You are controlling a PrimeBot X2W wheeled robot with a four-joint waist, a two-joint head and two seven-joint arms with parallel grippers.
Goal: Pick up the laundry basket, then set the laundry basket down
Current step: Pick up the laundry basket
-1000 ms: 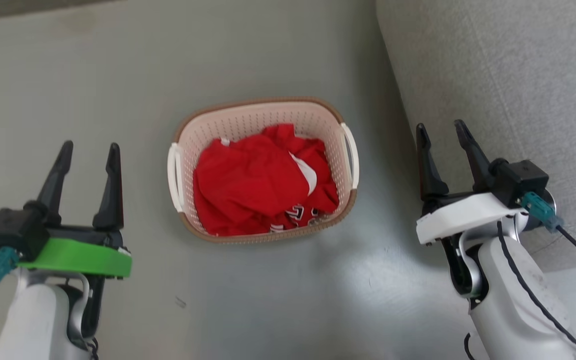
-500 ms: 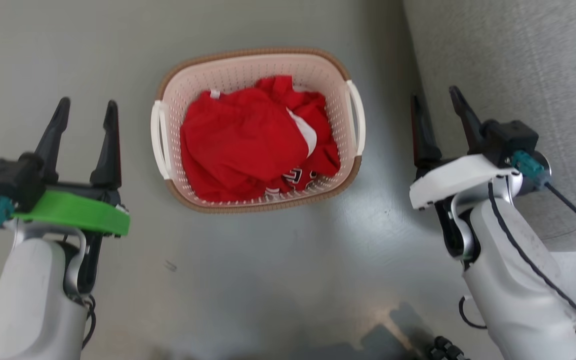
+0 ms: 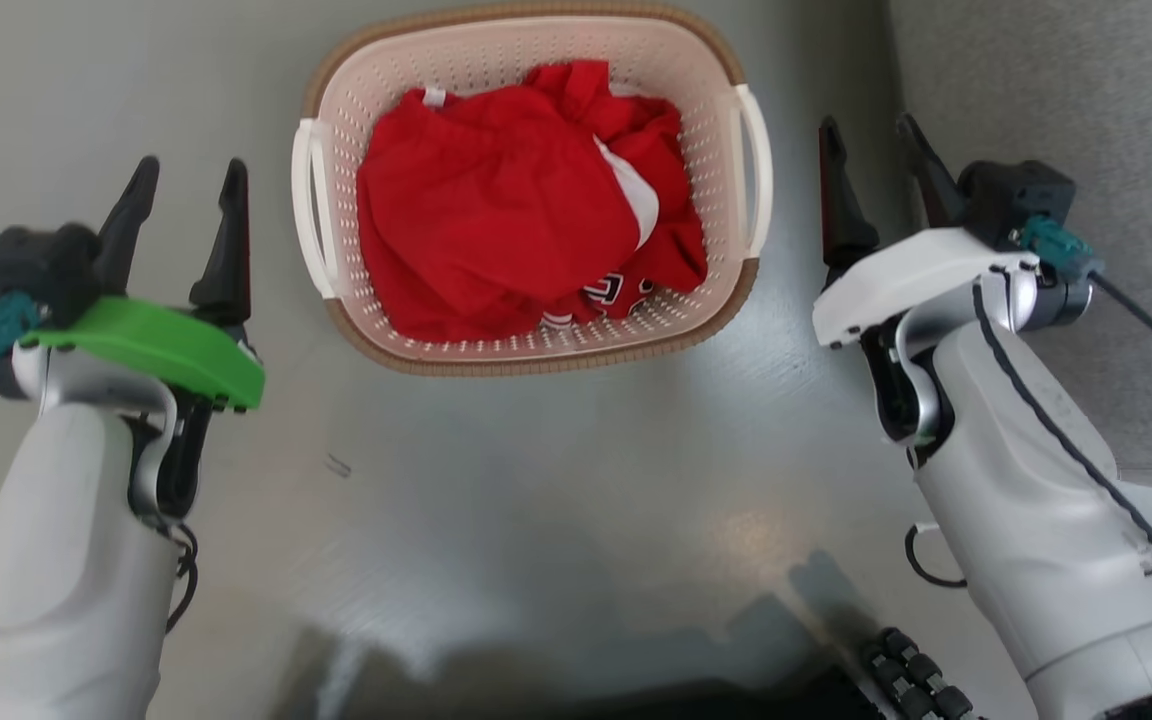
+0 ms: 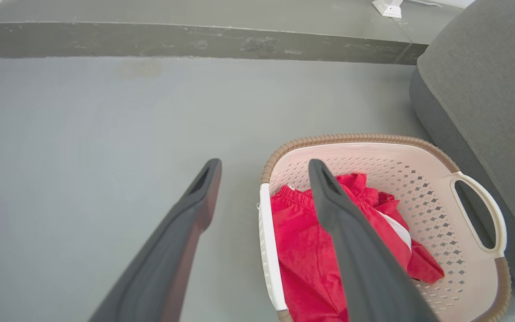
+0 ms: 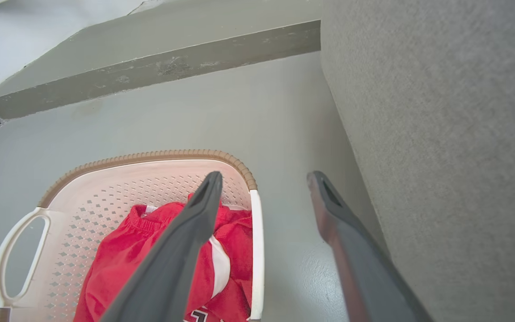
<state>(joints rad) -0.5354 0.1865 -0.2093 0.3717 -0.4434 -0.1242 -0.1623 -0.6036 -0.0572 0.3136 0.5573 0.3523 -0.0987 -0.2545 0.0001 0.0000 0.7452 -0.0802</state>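
The laundry basket [image 3: 706,320], cream-white and perforated with a brown rim, stands on the grey floor at the top middle of the head view, holding red clothing [image 3: 506,200]. My left gripper [image 3: 189,185] stands open just left of its left white handle [image 3: 308,215], apart from it. On the other side my right gripper [image 3: 868,140] is open beside the right handle [image 3: 756,170], nothing between its fingers. The left wrist view shows the basket [image 4: 423,179] at lower right, its near handle [image 4: 268,250] just below my left gripper [image 4: 262,167]. The right wrist view has the basket [image 5: 119,179] at lower left, left of my right gripper [image 5: 264,179].
A grey upholstered sofa [image 3: 1086,90] rises close on the right, right behind my right arm [image 5: 441,134]. A low grey step [image 4: 195,42] runs across the floor beyond the basket. Open floor [image 3: 536,480] lies in front of the basket and to the left.
The head camera has tilted down and closer, so the basket sits higher in view. Both open grippers now flank the basket's handles, nearer than before.
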